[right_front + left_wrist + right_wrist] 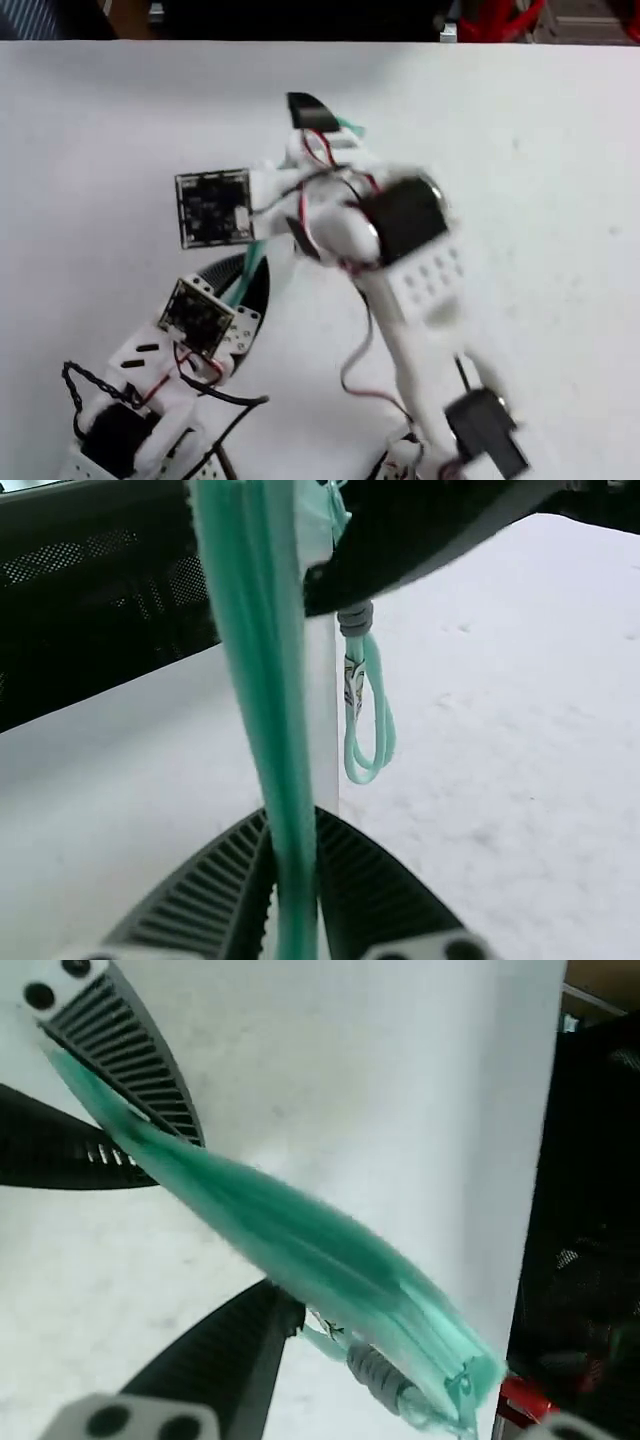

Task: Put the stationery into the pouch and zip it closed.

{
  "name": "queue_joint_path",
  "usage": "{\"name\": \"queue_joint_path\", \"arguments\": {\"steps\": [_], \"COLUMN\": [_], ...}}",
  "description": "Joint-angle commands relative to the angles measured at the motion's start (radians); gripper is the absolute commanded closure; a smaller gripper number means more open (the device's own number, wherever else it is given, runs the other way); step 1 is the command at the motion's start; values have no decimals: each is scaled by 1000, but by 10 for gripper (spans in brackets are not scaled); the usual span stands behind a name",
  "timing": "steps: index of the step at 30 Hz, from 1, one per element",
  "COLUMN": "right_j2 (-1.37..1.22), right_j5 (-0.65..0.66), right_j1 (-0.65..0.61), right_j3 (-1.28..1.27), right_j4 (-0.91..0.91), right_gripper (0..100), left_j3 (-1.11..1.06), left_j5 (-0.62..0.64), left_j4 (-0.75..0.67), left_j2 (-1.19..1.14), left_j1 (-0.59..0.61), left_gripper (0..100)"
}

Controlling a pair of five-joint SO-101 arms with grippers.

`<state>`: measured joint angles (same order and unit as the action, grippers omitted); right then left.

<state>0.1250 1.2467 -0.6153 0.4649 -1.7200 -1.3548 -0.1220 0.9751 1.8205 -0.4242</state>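
The teal pouch [265, 680] stands on its thin edge over the white table, and my left gripper [293, 825] is shut on its near end between black ribbed fingers. In the high view that gripper [248, 262] sits at lower left. The pouch's far corner [350, 126] pokes out past my right gripper [305, 172], which points down and is open astride the pouch. A teal zip pull loop [365, 730] with a grey cap hangs free at that corner, beside one right finger [235, 1355]. The right wrist view has the pouch [300, 1250] running diagonally, with the pull [375, 1378] below it.
The white table [520, 150] ends at a far edge [120, 42], with a dark background behind it. Loose black and red cables [360, 370] trail between the two arm bases at the front. The table's right half holds open room.
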Motion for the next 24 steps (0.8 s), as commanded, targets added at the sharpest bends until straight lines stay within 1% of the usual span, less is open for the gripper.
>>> {"name": "queue_joint_path", "arguments": {"steps": [1, 3, 6, 7, 9, 10, 12, 14, 15, 18, 20, 22, 24], "right_j2": [-53, -42, 4, 22, 65, 84, 107, 104, 97, 65, 28, -25, -85], "right_j5": [86, 107, 160, 173, 201, 203, 170, 57, -28, -336, -497, -577, -638], "right_j1": [13, 21, 16, 16, 21, 21, 22, 45, 67, 150, 205, 251, 295], "right_j3": [9, -26, -80, -103, -146, -155, -155, -153, -153, -160, -161, -172, -207], "right_j4": [-5, -5, -2, -2, 1, 1, 5, 53, 97, 236, 259, 248, 248], "right_gripper": [624, 732, 940, 990, 965, 978, 978, 981, 981, 981, 981, 981, 981], "left_j3": [11, 11, 11, 11, 11, 11, 18, 20, 20, 55, 89, 97, 97], "left_j5": [-9, -9, -9, -9, -9, -9, -11, 0, 21, 150, 184, 209, 249], "left_j4": [3, 2, -3, -3, -5, -5, -9, -9, -11, -32, -18, -15, -20], "left_j2": [4, 4, 4, 4, 4, 5, 7, 7, 7, 7, 7, 7, 7], "left_j1": [-10, -10, -10, -10, -10, -10, -10, 8, 39, 166, 257, 325, 366], "left_gripper": [977, 977, 977, 977, 976, 976, 937, 851, 823, 811, 798, 783, 779]}}
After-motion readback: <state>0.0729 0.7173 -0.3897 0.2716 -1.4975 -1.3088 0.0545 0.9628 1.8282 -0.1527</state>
